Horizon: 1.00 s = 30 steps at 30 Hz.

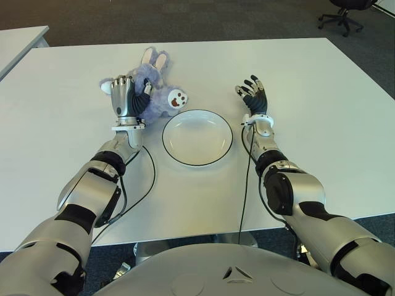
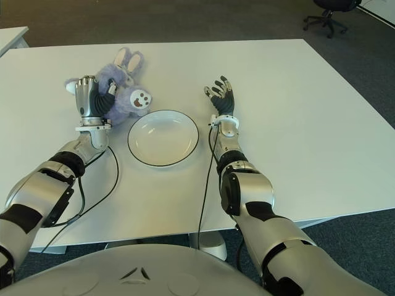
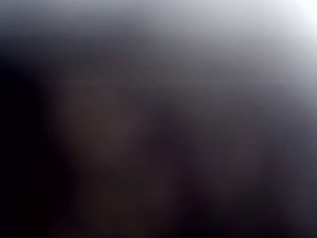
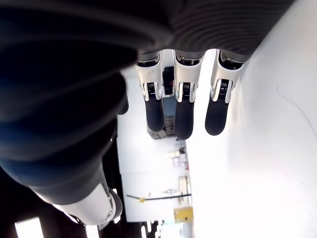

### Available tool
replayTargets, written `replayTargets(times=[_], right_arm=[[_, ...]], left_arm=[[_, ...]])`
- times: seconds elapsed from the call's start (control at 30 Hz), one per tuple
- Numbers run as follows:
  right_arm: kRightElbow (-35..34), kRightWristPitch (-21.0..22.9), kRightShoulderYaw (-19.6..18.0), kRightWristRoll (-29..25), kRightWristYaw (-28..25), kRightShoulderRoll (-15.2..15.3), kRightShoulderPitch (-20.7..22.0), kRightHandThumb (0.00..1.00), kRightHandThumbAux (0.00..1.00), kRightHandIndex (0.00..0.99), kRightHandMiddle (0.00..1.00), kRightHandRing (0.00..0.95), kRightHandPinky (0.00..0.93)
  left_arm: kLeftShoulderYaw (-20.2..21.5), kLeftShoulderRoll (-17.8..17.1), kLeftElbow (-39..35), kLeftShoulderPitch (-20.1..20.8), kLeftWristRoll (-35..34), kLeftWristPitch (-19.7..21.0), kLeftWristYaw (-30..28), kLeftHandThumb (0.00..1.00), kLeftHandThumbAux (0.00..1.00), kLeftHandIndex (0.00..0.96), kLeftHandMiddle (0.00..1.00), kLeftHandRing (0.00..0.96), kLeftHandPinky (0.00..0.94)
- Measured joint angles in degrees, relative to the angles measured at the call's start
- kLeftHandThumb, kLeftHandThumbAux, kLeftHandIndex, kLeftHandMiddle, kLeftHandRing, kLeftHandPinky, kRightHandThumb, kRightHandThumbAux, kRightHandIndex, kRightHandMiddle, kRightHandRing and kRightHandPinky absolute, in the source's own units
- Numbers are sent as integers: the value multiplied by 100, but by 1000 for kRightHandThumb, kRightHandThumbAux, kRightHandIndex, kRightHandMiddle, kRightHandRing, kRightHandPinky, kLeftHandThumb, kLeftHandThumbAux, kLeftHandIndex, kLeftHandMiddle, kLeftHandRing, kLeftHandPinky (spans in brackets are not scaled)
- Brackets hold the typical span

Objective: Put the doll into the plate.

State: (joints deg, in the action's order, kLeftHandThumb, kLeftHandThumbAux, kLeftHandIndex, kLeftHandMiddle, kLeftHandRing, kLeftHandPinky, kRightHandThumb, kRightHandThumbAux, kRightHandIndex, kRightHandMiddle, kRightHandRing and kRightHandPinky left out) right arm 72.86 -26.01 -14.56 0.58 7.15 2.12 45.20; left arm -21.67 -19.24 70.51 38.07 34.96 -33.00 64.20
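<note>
Doll, purple plush with white ears and a paw print on its foot, is seen on the white table just beside the far-left rim of the plate, not in it. It is gripped by the left hand, fingers wrapped around its body. Right hand is shown to the plate's right, fingers spread, nothing held

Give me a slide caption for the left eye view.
Left hand grips the doll beside the empty plate; right hand open on the other side.
</note>
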Motion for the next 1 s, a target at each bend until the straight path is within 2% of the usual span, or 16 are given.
replayTargets(times=[0.43, 1.0], right_arm=[[0, -1, 1, 2, 0, 7, 3, 362, 795, 84, 165, 191, 238], [0, -1, 2, 4, -3, 6, 10, 371, 795, 85, 165, 189, 233]], left_arm=[[-78, -55, -102, -23, 9, -85, 63, 619, 624, 759, 849, 859, 866], [-164, -130, -287, -23, 110, -124, 251, 617, 624, 756, 855, 866, 877]])
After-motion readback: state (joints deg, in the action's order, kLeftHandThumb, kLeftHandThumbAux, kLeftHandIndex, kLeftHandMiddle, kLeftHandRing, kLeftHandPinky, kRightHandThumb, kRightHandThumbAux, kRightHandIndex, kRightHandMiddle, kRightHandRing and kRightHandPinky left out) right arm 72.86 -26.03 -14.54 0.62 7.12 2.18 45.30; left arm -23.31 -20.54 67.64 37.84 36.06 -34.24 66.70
